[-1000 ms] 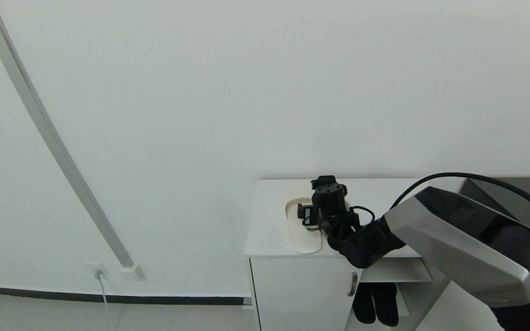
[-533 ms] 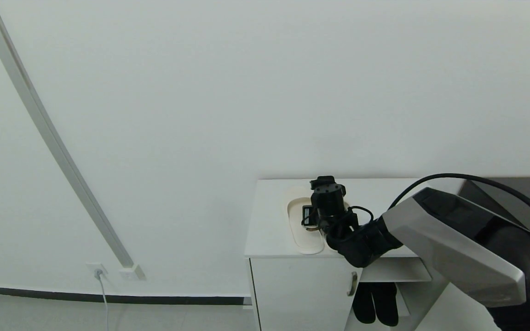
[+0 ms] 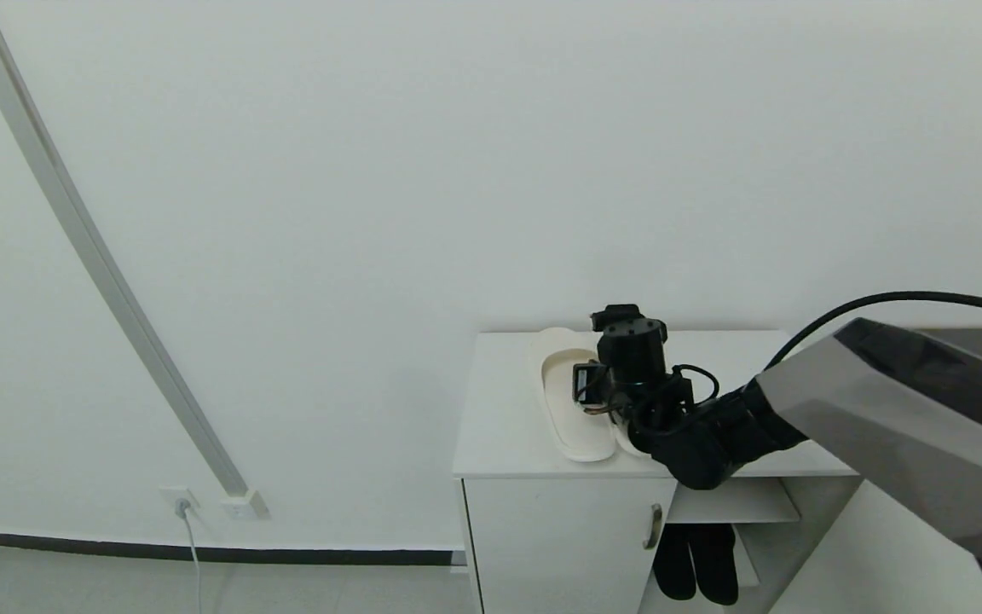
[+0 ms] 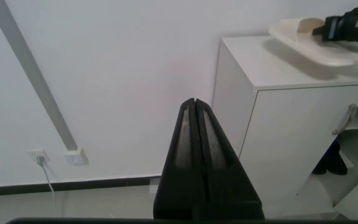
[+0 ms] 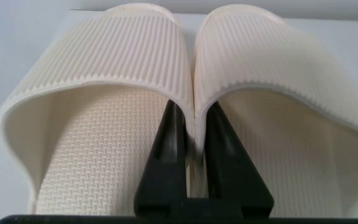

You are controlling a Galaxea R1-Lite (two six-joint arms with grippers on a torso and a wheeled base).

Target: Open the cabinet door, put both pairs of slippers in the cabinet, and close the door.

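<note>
Starting with the head view, the cream slippers are seen at the top of the cabinet, grasped by the right pincer. The black slippers are stood in the lower compartment, beside the closed door. In the left wrist view, the left pincer is held clenched on nothing, well apart from the cabinet, and the cream pair appears raised just off the top. In the right wrist view, only the two adjoining strap edges are pinched. With so thin a hold, one slipper could be dropped during the descent, or a hanging heel could be caught on the shelf edge.
</note>
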